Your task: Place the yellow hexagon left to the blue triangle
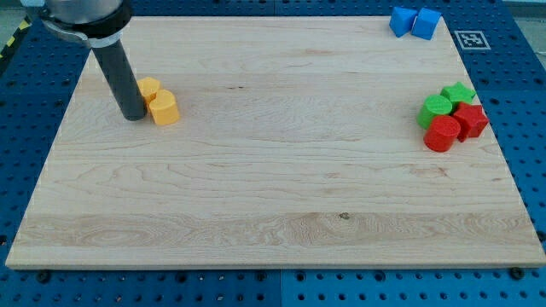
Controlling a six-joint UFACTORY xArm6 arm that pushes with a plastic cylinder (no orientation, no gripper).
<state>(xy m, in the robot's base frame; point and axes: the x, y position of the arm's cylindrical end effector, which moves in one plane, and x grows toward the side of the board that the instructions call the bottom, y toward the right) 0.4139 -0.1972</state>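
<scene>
My tip [133,116] touches two yellow blocks [164,108] near the board's [273,213] left edge; blue blocks [415,22] sit at the top-right corner. There is no pincer.

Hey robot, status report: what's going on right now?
My tip touching yellow blocks' left side. Yellow hexagon far left; blue triangle top right. Path between looks clear.

We see wide open bench [273,170] across the middle. My tip [133,117] touches two yellow blocks [158,101] at the view's left; blue blocks [415,22] top right; green and red cluster [452,115] right.
</scene>
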